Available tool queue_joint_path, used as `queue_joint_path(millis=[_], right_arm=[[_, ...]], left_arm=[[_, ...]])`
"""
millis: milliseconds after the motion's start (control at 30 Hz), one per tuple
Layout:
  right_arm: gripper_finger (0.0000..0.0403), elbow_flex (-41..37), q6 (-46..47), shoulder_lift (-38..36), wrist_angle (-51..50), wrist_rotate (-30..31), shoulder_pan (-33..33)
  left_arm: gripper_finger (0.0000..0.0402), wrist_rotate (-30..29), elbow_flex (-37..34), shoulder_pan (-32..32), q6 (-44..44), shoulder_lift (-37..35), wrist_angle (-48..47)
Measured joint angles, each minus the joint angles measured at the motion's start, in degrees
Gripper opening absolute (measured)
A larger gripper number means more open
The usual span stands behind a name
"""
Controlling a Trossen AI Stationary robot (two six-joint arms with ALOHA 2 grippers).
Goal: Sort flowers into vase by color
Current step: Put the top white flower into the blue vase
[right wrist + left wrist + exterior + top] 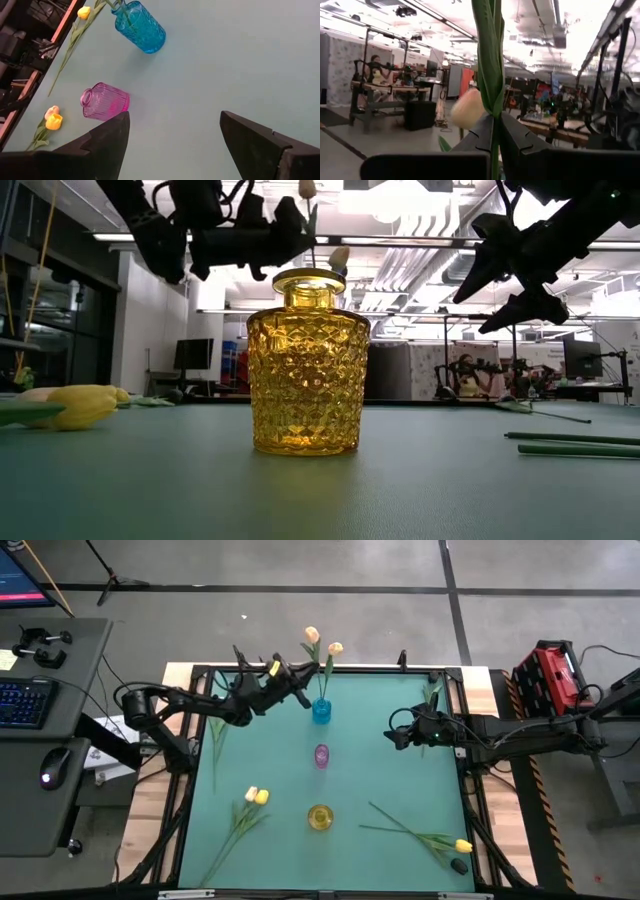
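Flowers, slim peach-headed artificial tulips, stand in the blue glass vase at upper centre, the left end effector clenched on one stem. Yellow-headed tulips lie lower left and lower right on the desk, unsorted; pink vase and amber vase look empty, right end effector released.

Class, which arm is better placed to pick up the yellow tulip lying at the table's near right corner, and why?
Right. The right gripper is open and empty on the side where the yellow tulip lies; the left gripper is shut on a peach tulip stem by the blue vase.
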Motion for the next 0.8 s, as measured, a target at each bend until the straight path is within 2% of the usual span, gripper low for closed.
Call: queue_joint_path(millis=[267, 467, 600, 800], right_arm=[[0.0298, 0.00, -0.87, 0.00, 0.00, -0.05, 0.00], [0.0298, 0.00, -0.89, 0.00, 0.00, -0.03, 0.00], [0.0298, 0.00, -0.89, 0.00, 0.02, 0.07, 0.00], [0.0298, 0.00, -0.91, 0.00, 1.14, 0.09, 0.00]], left_arm=[[0.0002, -0.37, 0.00, 0.18, 0.83, 0.00, -4.46], [0.0019, -0.43, 0.04, 0.20, 0.37, 0.00, -6.19], [0.0049, -0.66, 0.07, 0.20, -0.42, -1.45, -13.04], [0.0127, 0.03, 0.07, 0.20, -0.22, -7.57, -28.79]])
